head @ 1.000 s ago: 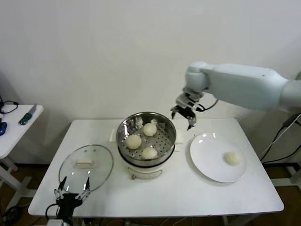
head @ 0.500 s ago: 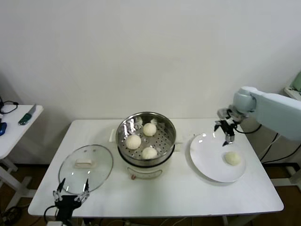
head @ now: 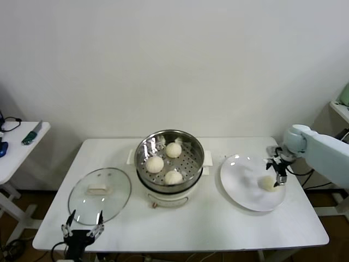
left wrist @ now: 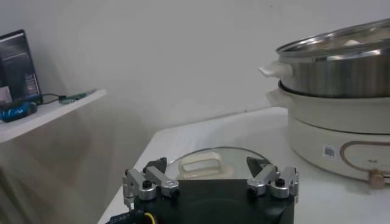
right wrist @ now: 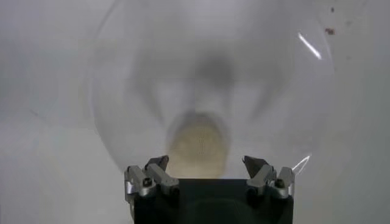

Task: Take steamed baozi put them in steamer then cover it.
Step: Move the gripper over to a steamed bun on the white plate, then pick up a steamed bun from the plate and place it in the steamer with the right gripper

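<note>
Three cream-white baozi (head: 164, 162) lie in the shiny steamer (head: 144, 150) on its white cooker base at mid table. One more baozi (head: 267, 184) lies on the white plate (head: 240, 180) at the right; it also shows in the right wrist view (right wrist: 198, 148). My right gripper (head: 278, 170) is open and empty, just above that baozi, with a finger on each side of it (right wrist: 206, 162). The glass cover (head: 100, 190) with its white handle lies flat on the table at the left. My left gripper (head: 83, 229) is open at the table's front left edge, near the cover (left wrist: 204, 164).
A small side table (head: 19, 147) with a few tools stands to the far left. The steamer and cooker base (left wrist: 341, 131) rise beside the cover in the left wrist view. A cable runs off the table's right edge.
My right gripper has swung from above the steamer's right rim out to the right and come down over the baozi on the plate. The left arm has barely moved.
</note>
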`<state>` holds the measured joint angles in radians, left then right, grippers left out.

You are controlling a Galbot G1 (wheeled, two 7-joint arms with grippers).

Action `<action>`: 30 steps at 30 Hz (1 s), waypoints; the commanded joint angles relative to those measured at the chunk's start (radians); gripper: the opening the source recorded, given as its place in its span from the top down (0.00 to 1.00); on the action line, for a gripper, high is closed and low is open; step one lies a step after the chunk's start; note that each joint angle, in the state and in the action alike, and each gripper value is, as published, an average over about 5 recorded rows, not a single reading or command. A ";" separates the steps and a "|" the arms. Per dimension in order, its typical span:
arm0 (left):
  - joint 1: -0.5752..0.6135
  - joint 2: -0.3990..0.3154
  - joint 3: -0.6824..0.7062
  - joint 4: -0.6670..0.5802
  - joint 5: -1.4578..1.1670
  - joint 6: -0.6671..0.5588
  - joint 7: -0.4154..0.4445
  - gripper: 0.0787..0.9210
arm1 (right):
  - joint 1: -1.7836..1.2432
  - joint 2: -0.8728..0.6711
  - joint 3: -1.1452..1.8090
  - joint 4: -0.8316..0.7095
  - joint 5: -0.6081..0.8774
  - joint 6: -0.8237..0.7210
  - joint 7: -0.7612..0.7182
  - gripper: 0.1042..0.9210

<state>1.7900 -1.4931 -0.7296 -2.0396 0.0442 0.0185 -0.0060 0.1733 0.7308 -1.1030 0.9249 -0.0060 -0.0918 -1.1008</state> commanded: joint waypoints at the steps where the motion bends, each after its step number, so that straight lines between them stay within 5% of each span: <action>1: -0.002 -0.003 0.000 0.000 0.007 0.002 -0.001 0.12 | -0.109 0.029 0.104 -0.075 -0.067 -0.001 0.004 0.12; 11: -0.015 -0.001 0.004 0.009 0.010 0.007 0.000 0.12 | -0.111 0.061 0.120 -0.105 -0.079 0.011 0.006 0.13; 19: -0.019 -0.001 0.004 0.010 0.010 0.008 0.001 0.12 | -0.079 0.055 0.092 -0.098 -0.042 0.007 -0.004 0.29; 30: -0.045 -0.004 0.026 0.004 0.006 0.009 0.008 0.12 | 0.350 0.085 -0.278 -0.032 0.324 -0.060 0.006 0.32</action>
<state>1.7521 -1.4974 -0.7131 -2.0300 0.0505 0.0272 0.0005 0.2079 0.7826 -1.1097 0.8616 0.0469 -0.1129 -1.0983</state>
